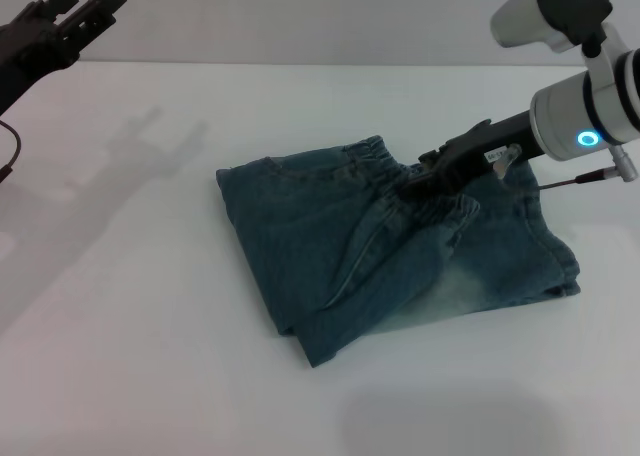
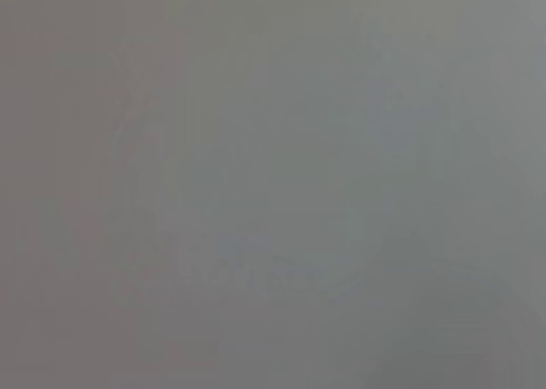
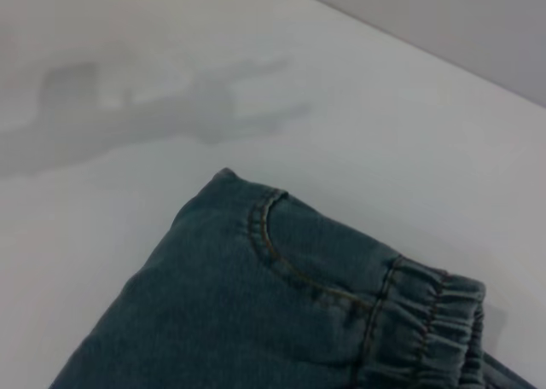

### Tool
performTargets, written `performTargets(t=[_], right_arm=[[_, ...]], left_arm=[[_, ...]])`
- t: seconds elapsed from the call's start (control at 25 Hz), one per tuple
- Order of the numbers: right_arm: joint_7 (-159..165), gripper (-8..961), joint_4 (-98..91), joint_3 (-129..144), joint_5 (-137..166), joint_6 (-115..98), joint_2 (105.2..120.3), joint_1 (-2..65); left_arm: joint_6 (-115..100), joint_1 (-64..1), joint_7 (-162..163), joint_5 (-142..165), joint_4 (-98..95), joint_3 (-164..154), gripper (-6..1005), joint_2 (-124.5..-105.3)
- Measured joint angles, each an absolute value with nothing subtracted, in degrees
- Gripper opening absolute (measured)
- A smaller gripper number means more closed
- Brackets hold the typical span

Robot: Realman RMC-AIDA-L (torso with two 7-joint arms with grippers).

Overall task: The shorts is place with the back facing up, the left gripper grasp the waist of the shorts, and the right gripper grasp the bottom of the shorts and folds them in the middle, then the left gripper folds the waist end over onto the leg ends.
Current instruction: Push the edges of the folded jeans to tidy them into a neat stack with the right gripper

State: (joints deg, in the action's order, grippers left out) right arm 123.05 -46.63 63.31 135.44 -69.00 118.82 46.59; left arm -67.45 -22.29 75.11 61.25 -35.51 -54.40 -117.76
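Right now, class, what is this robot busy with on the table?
It is folding a pair of denim shorts on a white table. The shorts lie bunched and partly folded over. The right gripper is down on the fabric by the elastic waist, though its grip is not clear. The left gripper is raised, open and empty, far off at the table's back-left corner.

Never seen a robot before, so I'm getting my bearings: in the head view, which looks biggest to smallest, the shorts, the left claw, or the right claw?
1. The shorts, by far the largest.
2 and 3. The left gripper and the right gripper look about alike; the right one is partly sunk in the denim, so I would not rank them.
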Motion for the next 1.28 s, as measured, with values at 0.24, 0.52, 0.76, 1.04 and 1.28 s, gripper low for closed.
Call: performTargets(t=[0.24, 0.52, 0.76, 1.04, 1.28], right_arm=[[123.04, 575, -44.02, 65.01, 134.23, -67.11, 118.82, 47.28], [123.04, 575, -43.26, 65.49, 133.98, -66.36, 118.82, 47.42], [123.06, 574, -43.15, 67.28, 130.77, -66.89, 118.82, 46.95], [123.10, 554, -43.13, 67.77, 129.98, -68.21, 118.86, 46.83], [122.43, 510, -43.52, 67.83, 129.70, -70.38, 118.78, 46.21]], left_arm=[[-66.74, -22.31, 75.09, 61.25, -35.51, -54.40, 844, -117.70], [-66.29, -22.14, 75.06, 61.08, -35.50, -54.34, 843, -117.66], [-66.07, -22.17, 74.78, 61.07, -34.97, -53.98, 844, -117.71], [-66.13, -21.92, 74.38, 61.07, -34.97, -53.90, 844, -117.84], [-66.24, -21.89, 74.36, 61.04, -34.76, -53.85, 844, -117.85]])
